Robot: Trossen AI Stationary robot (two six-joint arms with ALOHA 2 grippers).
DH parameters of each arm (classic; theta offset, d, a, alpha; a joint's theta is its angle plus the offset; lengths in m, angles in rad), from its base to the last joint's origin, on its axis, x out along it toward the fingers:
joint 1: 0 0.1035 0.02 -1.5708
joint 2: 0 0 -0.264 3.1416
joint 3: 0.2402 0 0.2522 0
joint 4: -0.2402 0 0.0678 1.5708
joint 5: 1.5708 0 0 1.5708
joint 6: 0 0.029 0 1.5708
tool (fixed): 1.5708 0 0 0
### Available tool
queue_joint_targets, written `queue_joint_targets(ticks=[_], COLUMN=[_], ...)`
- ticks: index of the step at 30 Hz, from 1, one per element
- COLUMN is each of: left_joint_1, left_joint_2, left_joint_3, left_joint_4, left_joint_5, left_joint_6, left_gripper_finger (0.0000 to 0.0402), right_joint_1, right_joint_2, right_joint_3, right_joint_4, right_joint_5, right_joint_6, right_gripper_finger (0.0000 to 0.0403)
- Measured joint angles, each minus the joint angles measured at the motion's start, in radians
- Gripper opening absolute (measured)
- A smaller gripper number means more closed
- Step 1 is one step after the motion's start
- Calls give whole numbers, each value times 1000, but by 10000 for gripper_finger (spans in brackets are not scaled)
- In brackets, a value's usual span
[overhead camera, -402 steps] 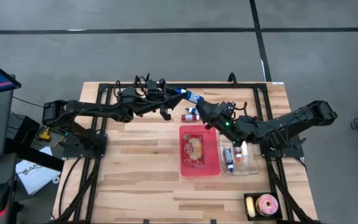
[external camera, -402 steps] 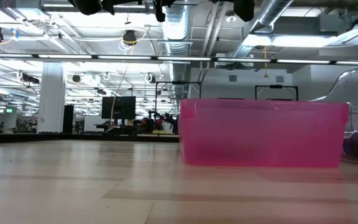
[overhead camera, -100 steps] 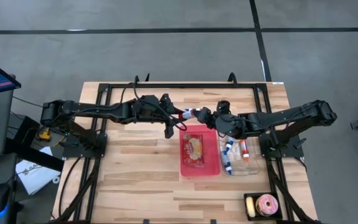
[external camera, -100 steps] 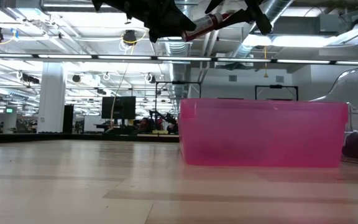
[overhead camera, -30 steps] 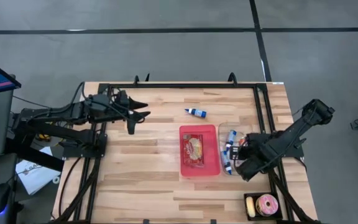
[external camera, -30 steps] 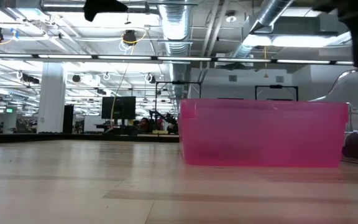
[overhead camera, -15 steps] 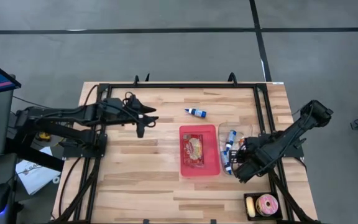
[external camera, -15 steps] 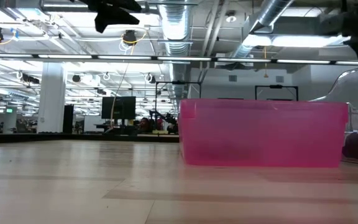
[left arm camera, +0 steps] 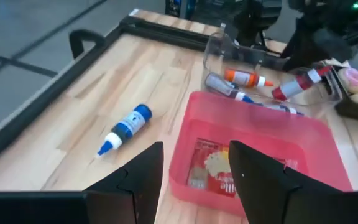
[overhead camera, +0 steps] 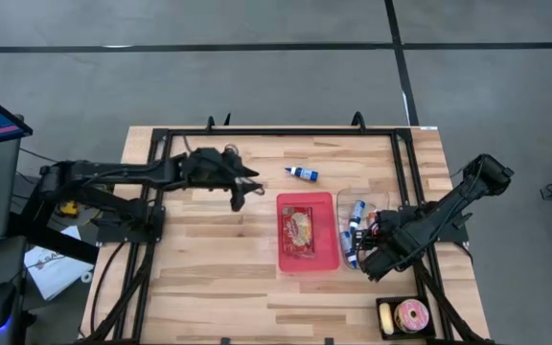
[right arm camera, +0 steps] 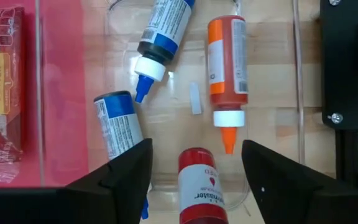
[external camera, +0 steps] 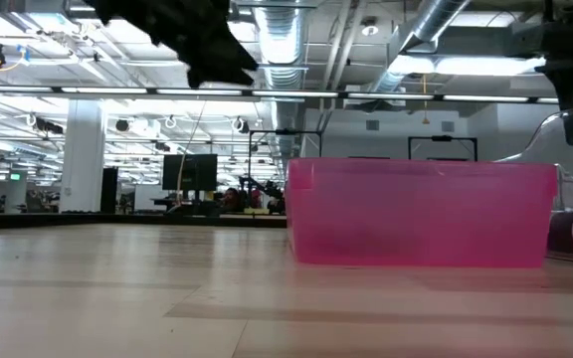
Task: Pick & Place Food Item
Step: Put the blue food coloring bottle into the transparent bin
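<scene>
A blue-capped bottle [overhead camera: 303, 173] [left arm camera: 126, 127] lies on its side on the bare table, beyond the pink bin [overhead camera: 283, 257] [external camera: 421, 214]. A popcorn box [overhead camera: 302, 228] lies flat in that bin. My left gripper [overhead camera: 241, 198] [left arm camera: 196, 149] hovers open above the table, left of the pink bin. My right gripper [overhead camera: 369, 257] [right arm camera: 196, 146] hangs open over the clear bin [overhead camera: 383, 199] and points steeply down. A red bottle [right arm camera: 202, 186] lies on the bin's floor between its fingers, with a gap on either side.
The clear bin also holds an orange bottle [right arm camera: 225, 62] and two blue ones [right arm camera: 163, 28] [right arm camera: 120, 127]. A donut [overhead camera: 412, 314] sits in a black tray at the near right corner. A black frame [overhead camera: 276, 131] runs along the table's edges. Bare wood lies to the near left.
My left gripper has come down and gone toward the table's right, closing on the pink bin. My right gripper has sunk a little over the clear bin. In the low view the red shape below its fingers no longer shows.
</scene>
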Motion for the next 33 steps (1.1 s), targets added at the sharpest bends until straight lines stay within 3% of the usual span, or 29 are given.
queue_joint_targets(ticks=[5, 10, 16, 20, 33], left_joint_1=[129, 208, 261, 277, 299], left_joint_2=[121, 254, 437, 555, 816], left_joint_3=[23, 147, 311, 380, 574], left_joint_4=[43, -6, -156, -194, -266], left_joint_5=[157, 280, 298, 308, 308], left_joint_6=[1, 205, 557, 694, 818], left_gripper_finger=[176, 176, 176, 176, 176], right_joint_1=[0, -14, -41, -59, -105], right_joint_2=[-6, -30, -74, -104, -160], right_joint_3=[1, 2, 2, 2, 2], right_joint_4=[25, 41, 45, 52, 52], right_joint_5=[3, 32, 72, 102, 140], right_joint_6=[0, 0, -5, -7, -29], right_gripper_finger=[238, 238, 238, 238, 238])
